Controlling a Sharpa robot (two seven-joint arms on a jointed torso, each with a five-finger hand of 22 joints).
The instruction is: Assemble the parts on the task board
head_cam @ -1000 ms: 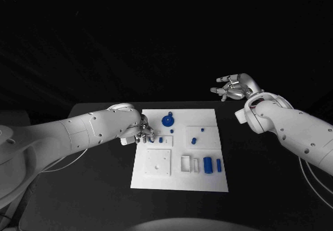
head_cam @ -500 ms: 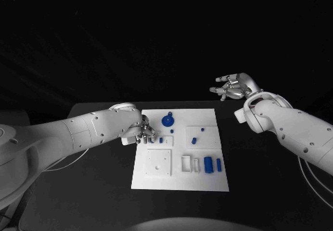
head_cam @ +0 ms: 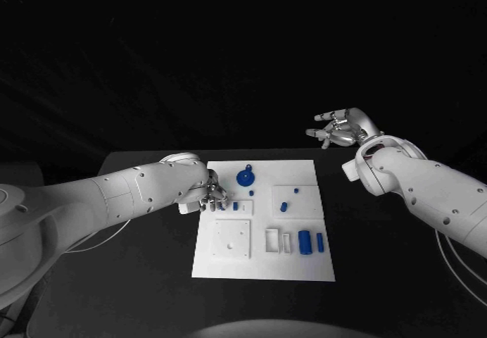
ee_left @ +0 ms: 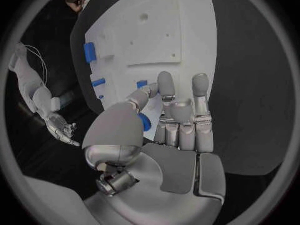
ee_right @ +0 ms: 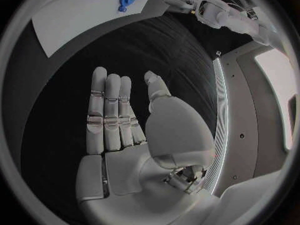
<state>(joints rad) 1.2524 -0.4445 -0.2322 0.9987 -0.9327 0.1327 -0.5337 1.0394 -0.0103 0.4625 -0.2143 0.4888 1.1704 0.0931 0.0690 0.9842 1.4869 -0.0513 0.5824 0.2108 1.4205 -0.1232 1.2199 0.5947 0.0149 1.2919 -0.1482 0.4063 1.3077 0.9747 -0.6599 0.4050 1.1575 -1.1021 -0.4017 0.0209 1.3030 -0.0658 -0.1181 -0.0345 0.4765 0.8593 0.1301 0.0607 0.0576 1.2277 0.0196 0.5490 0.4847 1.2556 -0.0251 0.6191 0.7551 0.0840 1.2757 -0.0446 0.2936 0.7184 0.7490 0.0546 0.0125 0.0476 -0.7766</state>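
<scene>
Left hand [head_cam: 208, 195] sits low over the near-left edge of the task board [head_cam: 305, 267], fingers curled down around a small blue part [ee_left: 145, 121] that shows at the fingertips in the head view; it looks pinched, though I can't be sure of the grip. Right hand [head_cam: 338, 129] hangs high beyond the desk's [head_cam: 132, 282] far right corner, fingers spread, holding nothing. The parts look light, stiff, smooth plastic, apt to slip; best pinched across their short sides. Other blue pieces, such as the round blue piece [head_cam: 245, 176], lie on the board. Against a second ago, almost nothing differs: both hands stay put, the left perhaps a touch lower.
</scene>
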